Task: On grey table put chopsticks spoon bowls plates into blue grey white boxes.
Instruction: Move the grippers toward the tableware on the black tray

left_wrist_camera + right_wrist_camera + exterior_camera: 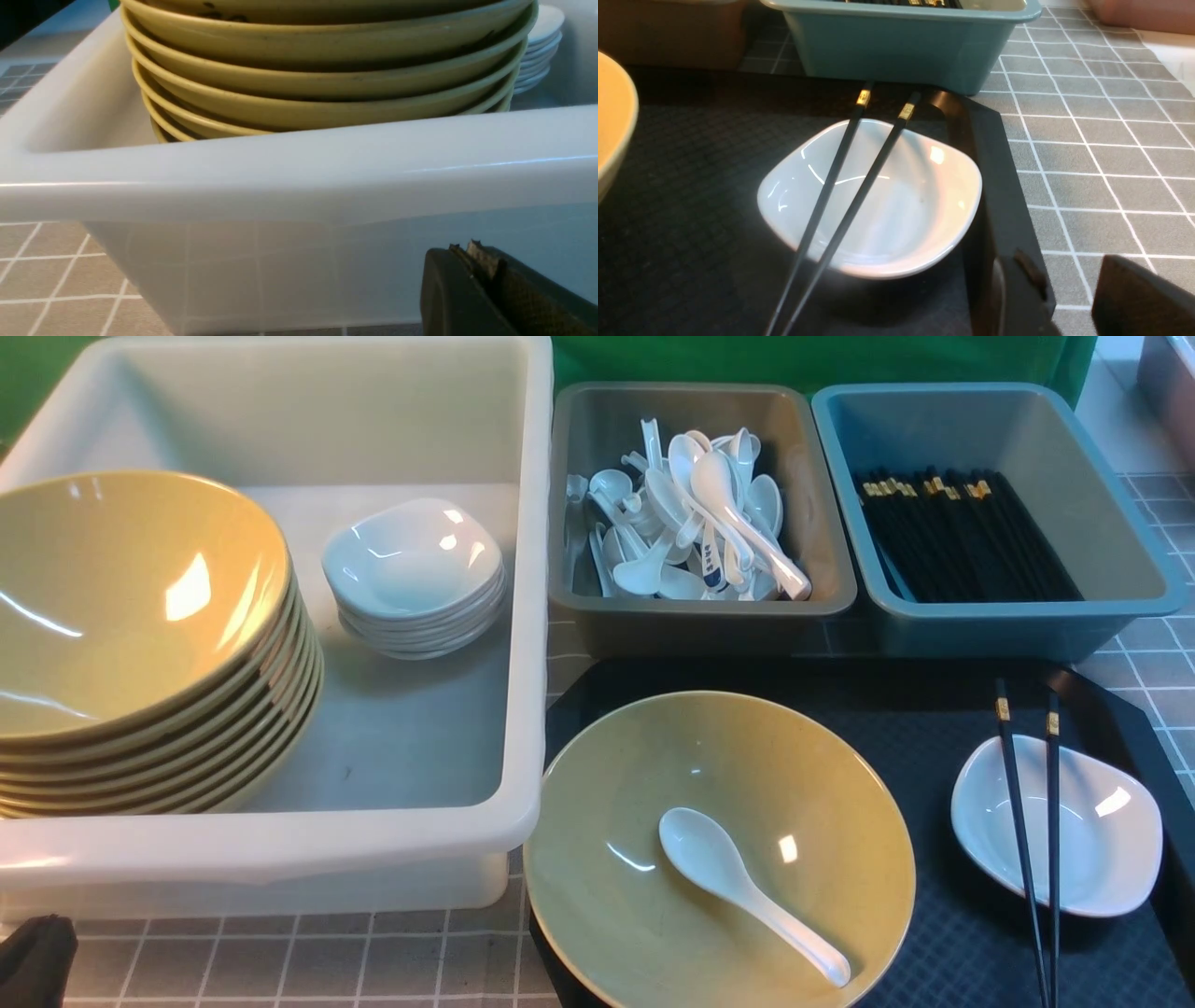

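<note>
Chopsticks (pixel 1054 803) are lying across the white plate (pixel 1111 821) on the tray (pixel 934 728); left pincer (pixel 469 254) is resting closed by the white box (pixel 299 186), right pincer (pixel 1069 280) is gaping empty.

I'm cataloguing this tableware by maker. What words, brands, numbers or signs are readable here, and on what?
No text is readable.
Blue marking on a spoon in the grey box: too blurred to read.
Gold bands on the chopsticks: too small to show any mark.
</note>
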Motion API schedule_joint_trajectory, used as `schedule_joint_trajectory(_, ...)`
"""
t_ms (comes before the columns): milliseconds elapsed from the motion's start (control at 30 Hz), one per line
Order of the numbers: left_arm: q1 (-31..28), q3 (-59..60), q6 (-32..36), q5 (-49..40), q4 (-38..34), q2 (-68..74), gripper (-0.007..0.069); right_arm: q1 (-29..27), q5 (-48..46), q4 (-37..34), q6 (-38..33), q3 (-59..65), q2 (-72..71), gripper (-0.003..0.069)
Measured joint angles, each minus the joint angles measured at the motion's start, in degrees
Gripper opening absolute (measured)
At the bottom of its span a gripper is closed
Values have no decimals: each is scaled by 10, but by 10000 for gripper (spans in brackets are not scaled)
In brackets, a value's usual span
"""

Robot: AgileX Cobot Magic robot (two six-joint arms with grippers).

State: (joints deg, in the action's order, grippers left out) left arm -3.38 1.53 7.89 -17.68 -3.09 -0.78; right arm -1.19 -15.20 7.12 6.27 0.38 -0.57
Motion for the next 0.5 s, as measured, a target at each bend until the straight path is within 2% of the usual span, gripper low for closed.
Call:
schedule_joint_trajectory(133, 0, 0, -22, 16, -61, 0, -11, 0, 0, -1, 2, 0, 0, 237)
schedule_joint_trajectory(300, 0, 0, -121, 21, -258, 0, -11, 0, 0, -22, 76, 0, 0, 237)
schedule_joint_trajectory(367, 0, 0, -162, 21, -345, 0, -11, 0, 1, -59, 139, 0, 0, 237)
schedule_joint_trajectory(400, 0, 0, -176, 21, -377, 0, -11, 0, 1, -94, 193, 0, 0, 237)
schedule_joint_trajectory(433, 0, 0, -203, 23, -446, 0, -11, 0, 1, -146, 270, 0, 0, 237)
schedule_joint_trajectory(467, 0, 0, -213, 24, -480, 0, -11, 0, 1, -152, 280, 0, 0, 237)
schedule_joint_trajectory(500, 0, 0, -220, 26, -507, 0, -11, 0, 1, -182, 335, 0, 0, 237)
